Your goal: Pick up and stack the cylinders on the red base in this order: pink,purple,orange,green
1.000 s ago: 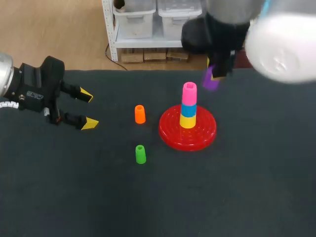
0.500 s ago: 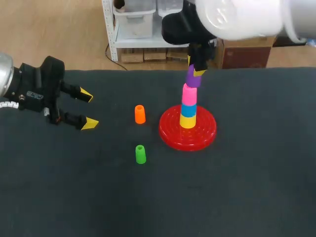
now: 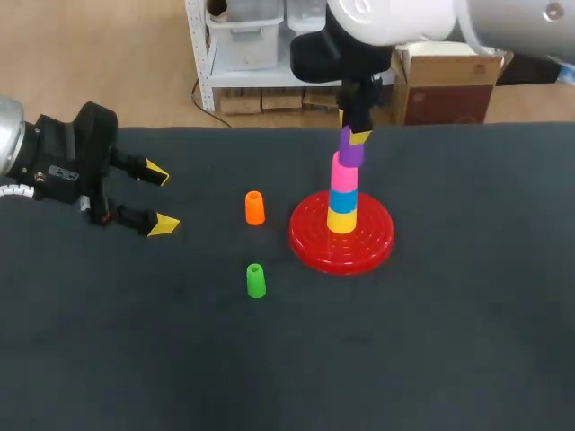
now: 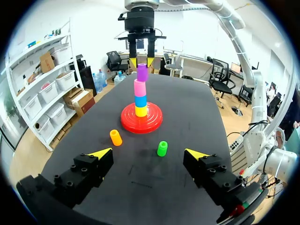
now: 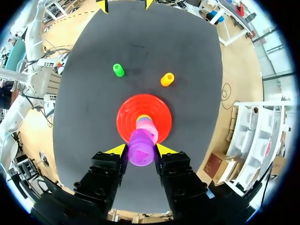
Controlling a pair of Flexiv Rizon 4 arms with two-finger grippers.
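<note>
Pink cylinder [image 3: 342, 171] stacked; right gripper [image 5: 140, 150] clamps purple cylinder [image 3: 351, 151] at its top; orange cylinder [image 3: 254, 207] and green cylinder [image 3: 256, 280] lie unstacked; left gripper [image 3: 160, 198] wide.

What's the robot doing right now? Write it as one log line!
right gripper: shut on purple cylinder, over pink cylinder | left gripper: open | orange cylinder, green cylinder: on table

A dark, matte table [image 3: 431, 359] fills most of the head view, and past its far edge lie a tan floor [image 3: 99, 54], a white shelf unit [image 3: 199, 54] holding 2 pale storage bins [image 3: 247, 36], and a brown cardboard box [image 3: 445, 85], with white walls [image 4: 93, 23] beyond under even indoor light.
</note>
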